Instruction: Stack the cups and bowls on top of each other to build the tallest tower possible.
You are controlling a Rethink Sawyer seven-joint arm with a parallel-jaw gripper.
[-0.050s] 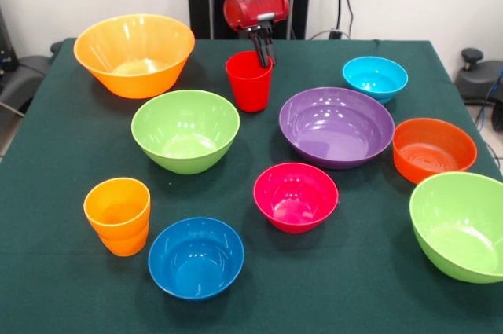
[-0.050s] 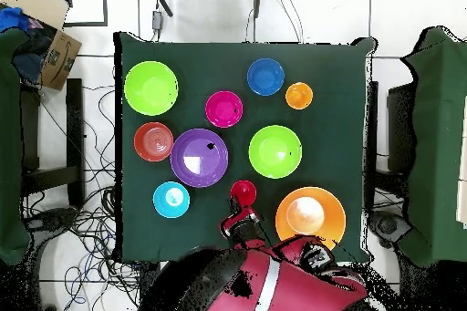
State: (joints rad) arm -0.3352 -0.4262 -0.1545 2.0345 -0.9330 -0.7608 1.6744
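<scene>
Currently the gripper [image 1: 265, 57] sits at the far right rim of the red cup [image 1: 249, 82], fingers pointing down at a slant and set close together; whether they pinch the wall cannot be told. Upright, mouth up, the cup stands at the table's far middle, between the yellow-orange bowl [image 1: 134, 55] and the light blue bowl [image 1: 375, 78].

Arm [image 2: 274, 285]: showing as bulky glossy red housing with rounded black sections; a white stripe is running across the red shell
Wrist [image 1: 255, 9]: appearing as a red, rounded block beneath a silver ring and black cylindrical link
Gripper [image 1: 265, 53]: presenting short, dark, slender fingers [image 1: 262, 43] under the red block
</scene>
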